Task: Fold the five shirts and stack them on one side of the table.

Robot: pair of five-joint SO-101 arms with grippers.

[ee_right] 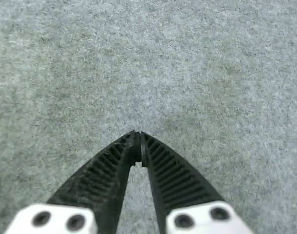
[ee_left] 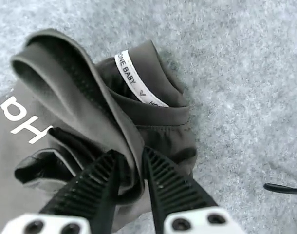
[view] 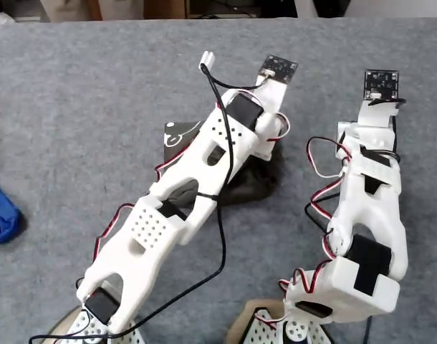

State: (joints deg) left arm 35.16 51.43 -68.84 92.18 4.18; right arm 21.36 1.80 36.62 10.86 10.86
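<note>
So, left hand [ee_left: 131, 152]: clamped on a raised fold of the dark shirt [ee_left: 65, 97] — cloth pinched between both jaws.
Right hand [ee_right: 137, 134]: closed on nothing, over bare tabletop [view: 97, 86].
Dark shirt's place: centre of the high view, under the left arm [view: 197, 186].
Blue shirt [view: 0, 211]: far left edge, well apart.
Risk: the thin pinch may catch one layer only — a pull could unfold or drag the bundle.
Axis: bunched; seemingly upper left to lower right, collar end nearest the left hand.
</note>
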